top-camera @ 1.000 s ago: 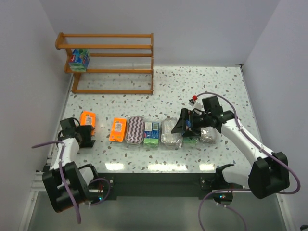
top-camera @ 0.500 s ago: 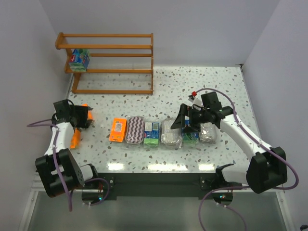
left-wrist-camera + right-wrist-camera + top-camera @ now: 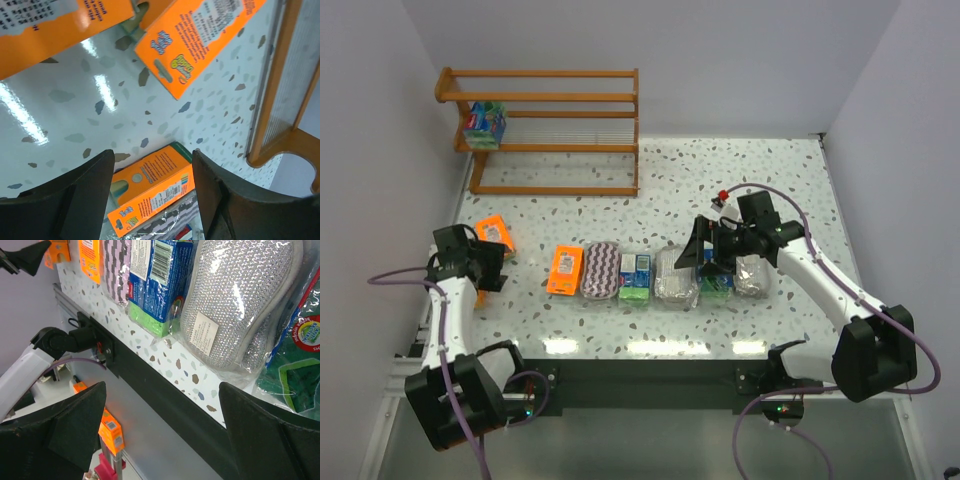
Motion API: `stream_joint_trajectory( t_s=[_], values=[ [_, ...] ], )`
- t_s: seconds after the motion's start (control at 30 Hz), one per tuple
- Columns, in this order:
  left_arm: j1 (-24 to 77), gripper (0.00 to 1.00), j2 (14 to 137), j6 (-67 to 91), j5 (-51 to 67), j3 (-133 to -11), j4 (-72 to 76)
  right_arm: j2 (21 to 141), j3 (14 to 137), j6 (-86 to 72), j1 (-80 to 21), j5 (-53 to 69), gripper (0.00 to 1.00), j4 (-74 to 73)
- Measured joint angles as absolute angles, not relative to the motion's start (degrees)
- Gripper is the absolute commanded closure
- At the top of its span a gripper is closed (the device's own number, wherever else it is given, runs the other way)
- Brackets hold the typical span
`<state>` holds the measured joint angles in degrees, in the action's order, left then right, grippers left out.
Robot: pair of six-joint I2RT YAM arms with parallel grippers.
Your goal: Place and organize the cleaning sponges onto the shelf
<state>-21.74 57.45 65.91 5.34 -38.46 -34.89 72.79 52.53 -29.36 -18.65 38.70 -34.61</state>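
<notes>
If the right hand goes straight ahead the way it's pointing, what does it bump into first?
Probably the silvery grey pad in clear wrap, lying just ahead of the open right hand. The blue-and-green block sits beyond it. Depth is unclear, so the hand might skim over it.

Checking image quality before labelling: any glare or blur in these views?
Top external: sharp, with lamp reflections on the table along its near edge. Left wrist: glare streaks on the table. Right wrist: bright highlights on the grey pad in clear wrap.

The right tool (image 3: 704, 263) half-hides a green sponge (image 3: 718, 288) (cropped in wrist view).
</notes>
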Motion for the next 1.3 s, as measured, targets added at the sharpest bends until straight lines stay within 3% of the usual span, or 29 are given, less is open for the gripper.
stream_joint_trajectory(
  t_s=[0.73, 0.97, 1.3],
  values=[
    [-21.74, 0.37, 61.10, 77.65, 2.63, -28.77, -18.70, 72.97, 52.34, -29.32, -18.65, 38.72, 0.02, -34.59],
    [-21.91, 0.62, 64.84, 78.39, 1.67, -27.92, -16.03, 74.30, 52.36, -29.23, -18.65, 38.61, 0.03, -34.79],
    [-22.28, 0.78, 72.84, 74.74, 0.93, -31.62, -14.11, 75.33, 53.47, -28.86, -18.65, 38.50, 0.03, -35.24]
  ],
)
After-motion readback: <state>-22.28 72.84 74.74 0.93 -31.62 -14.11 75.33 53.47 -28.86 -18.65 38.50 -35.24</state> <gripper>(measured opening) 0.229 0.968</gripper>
